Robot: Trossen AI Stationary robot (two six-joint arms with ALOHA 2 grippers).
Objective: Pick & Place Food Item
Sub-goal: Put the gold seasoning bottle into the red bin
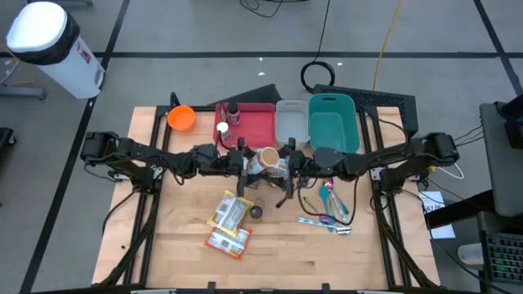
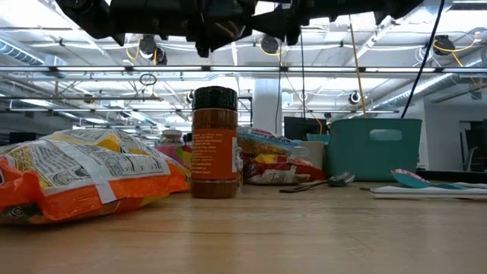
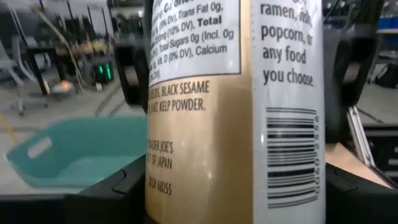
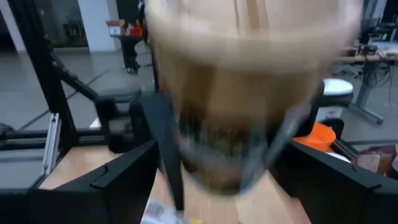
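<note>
Where overhead hides it, left wrist shows jar [image 3: 233,112] label, barcode

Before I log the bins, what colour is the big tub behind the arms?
Teal; the tub shows best in the high view.

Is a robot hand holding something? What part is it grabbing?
Yes. The left gripper holds a seasoning jar by the sides of its body, up above the table. The right gripper sits at the jar's other end, fingers spread, not clearly gripping.
</note>
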